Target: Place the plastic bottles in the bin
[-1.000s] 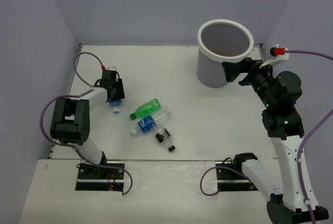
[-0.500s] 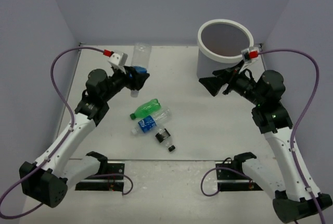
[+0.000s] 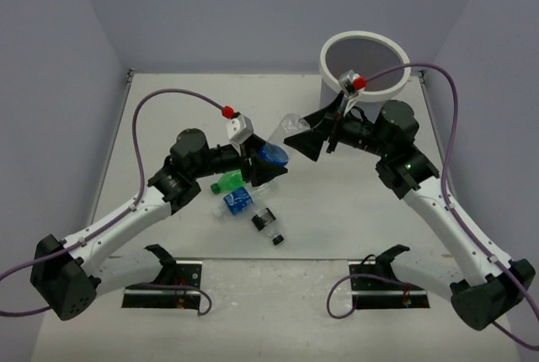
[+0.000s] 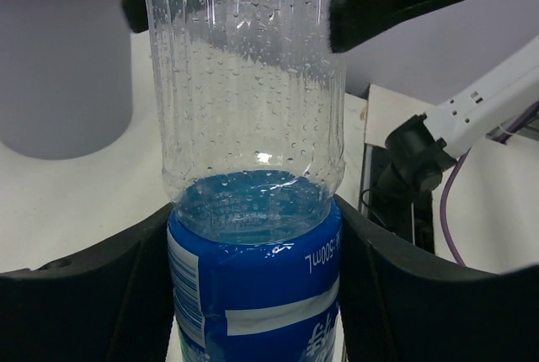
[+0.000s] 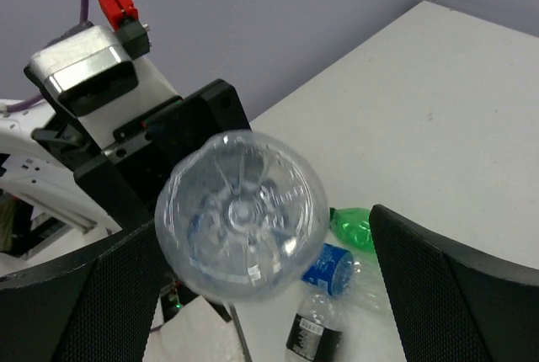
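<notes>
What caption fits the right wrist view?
Left claw holds a clear bottle base-first inside the open right claw.

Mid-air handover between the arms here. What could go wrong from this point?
The right gripper is open around the held bottle's base; if the left gripper releases before it closes, the bottle likely falls. It would land by the green bottle on the table, short of the bin. The two grippers sit close and could collide.
</notes>
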